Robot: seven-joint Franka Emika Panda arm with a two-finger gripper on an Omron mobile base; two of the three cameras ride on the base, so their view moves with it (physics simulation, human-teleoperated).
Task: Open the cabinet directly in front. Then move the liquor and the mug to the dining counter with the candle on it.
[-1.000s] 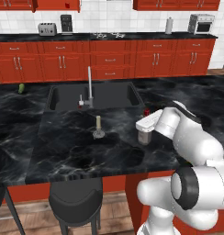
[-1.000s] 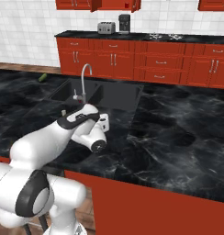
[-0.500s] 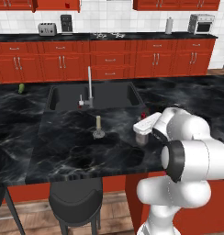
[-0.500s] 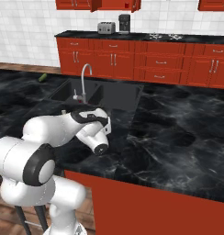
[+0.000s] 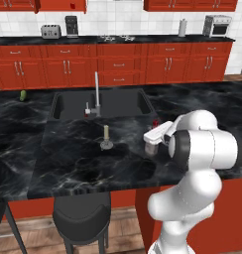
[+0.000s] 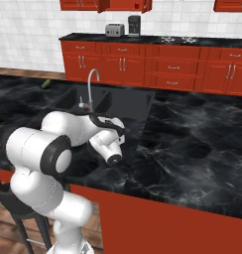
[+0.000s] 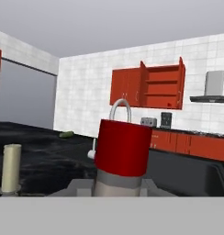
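No legible writing seen. Liquor (image 5: 151, 147) is held just above dining counter (image 5: 68, 163), right of candle (image 5: 106, 137); gripper (image 5: 153, 140) apparently narrowly closed around it. Since earlier frame, elbow rose.

Dining counter (image 5: 68, 163): broad black marble top, white-veined, on red base; sunken dark sink (image 5: 118, 103) with tall silver faucet (image 5: 97, 92) toward far side. Directly on top: cream candle (image 5: 106, 137) upright in small grey holder, near front of sink; liquor (image 5: 151, 144) bottle upright, held just above the top, right of candle and apart from it; small green item (image 5: 23, 95) near far left edge
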